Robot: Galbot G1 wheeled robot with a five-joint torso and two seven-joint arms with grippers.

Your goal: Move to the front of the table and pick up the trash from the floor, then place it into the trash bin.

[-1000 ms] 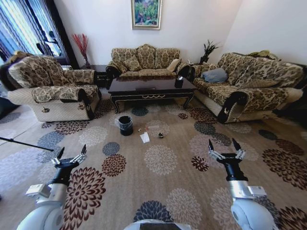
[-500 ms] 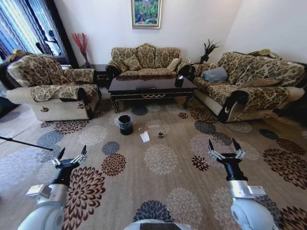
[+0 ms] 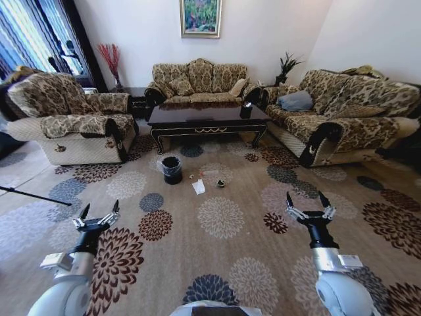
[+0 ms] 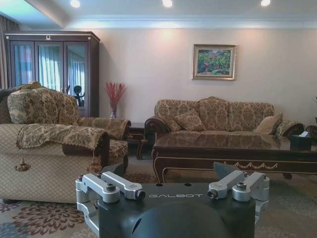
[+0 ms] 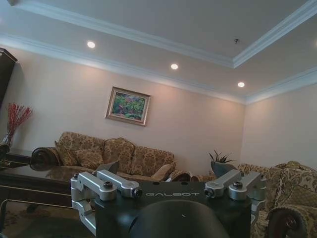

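Note:
The dark glossy table point(image 3: 207, 118) stands ahead in the middle of the room, and the left wrist view looks along its carved apron point(image 4: 233, 158). On the patterned floor point(image 3: 223, 247) in front of it lies the trash: a folded white paper point(image 3: 198, 188), a small dark wrapper point(image 3: 220, 184) and a tiny piece point(image 3: 192, 177). Just left of them stands the black trash bin point(image 3: 172, 170). My left gripper point(image 3: 99, 212) and right gripper point(image 3: 308, 203) are held low and near me, both open and empty, far short of the trash.
A patterned armchair point(image 3: 72, 125) sits at the left, a sofa point(image 3: 200, 82) behind the table and a long sofa point(image 3: 342, 112) at the right. A thin dark rod point(image 3: 33, 195) lies on the carpet at the far left. Open carpet stretches between me and the trash.
The whole head view has shifted slightly, as the camera dipped. Both arms hold the same pose, grippers still open.

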